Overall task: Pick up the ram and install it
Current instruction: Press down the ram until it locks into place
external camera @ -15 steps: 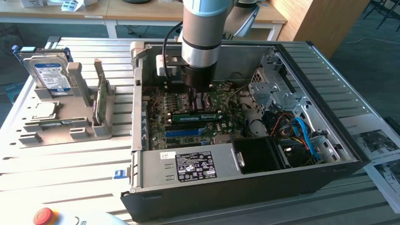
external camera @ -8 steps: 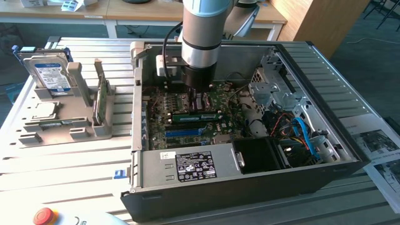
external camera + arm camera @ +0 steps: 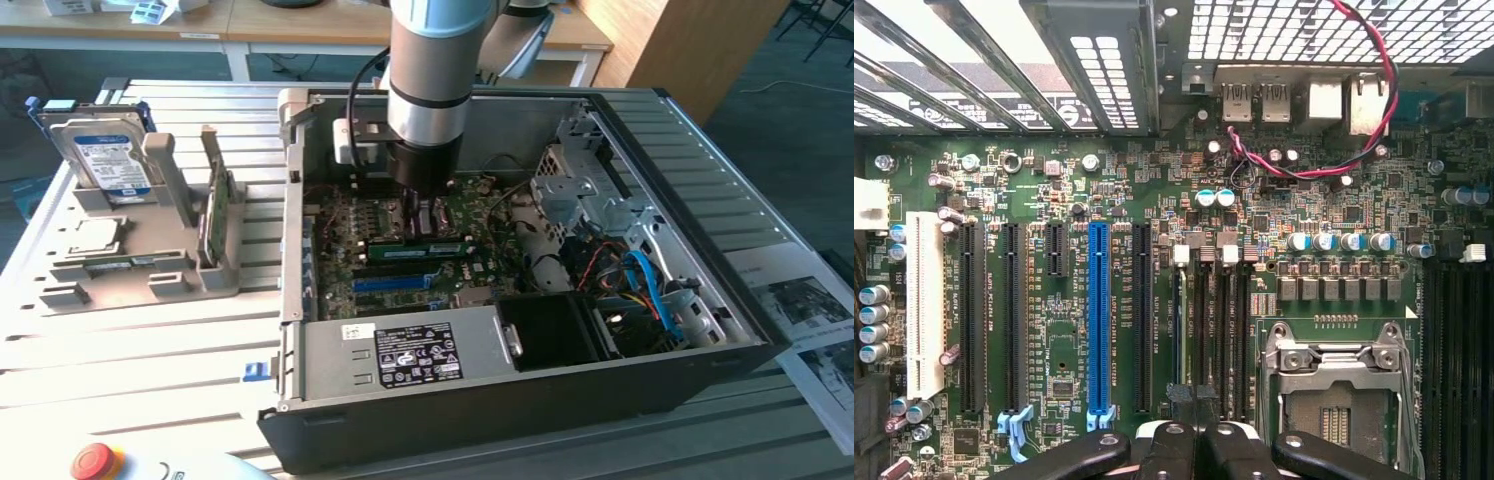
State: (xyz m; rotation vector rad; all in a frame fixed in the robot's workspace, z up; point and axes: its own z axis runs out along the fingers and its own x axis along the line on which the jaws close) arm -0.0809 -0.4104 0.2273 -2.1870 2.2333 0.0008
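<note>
Here I am, down inside the open computer case [image 3: 694, 330], my arm upright over the motherboard [image 3: 1054, 160]. My pincer [image 3: 1194, 445] is pinched right together, fingertips [image 3: 1167, 440] meeting, and I can see nothing clamped between them. In the exterior view my pincer [image 3: 416, 182] hangs low over the middle of the motherboard, close to the board.

The ram [image 3: 420, 244], a narrow green stick, stands on its long edge on the motherboard, lying along the bank of black memory slots [image 3: 1219, 330]. It is just beside my pincer, on the side toward the blue expansion slot [image 3: 1098, 320]. Whether my fingertips touch it, I cannot tell.

Across the motherboard from the blue slot, past the memory slots, there's the silver processor socket [image 3: 1334, 370] with its latch. At the motherboard's edge by the rear ports, a red and black wire [image 3: 1364, 120] loops over the board.

Outside the case, well away from the motherboard, a grey rack [image 3: 134, 270] sits on the slatted table [image 3: 134, 350]. The hard drive [image 3: 110, 160] stands upright in it, and a wider green card [image 3: 215, 215] stands on edge nearer the case.
</note>
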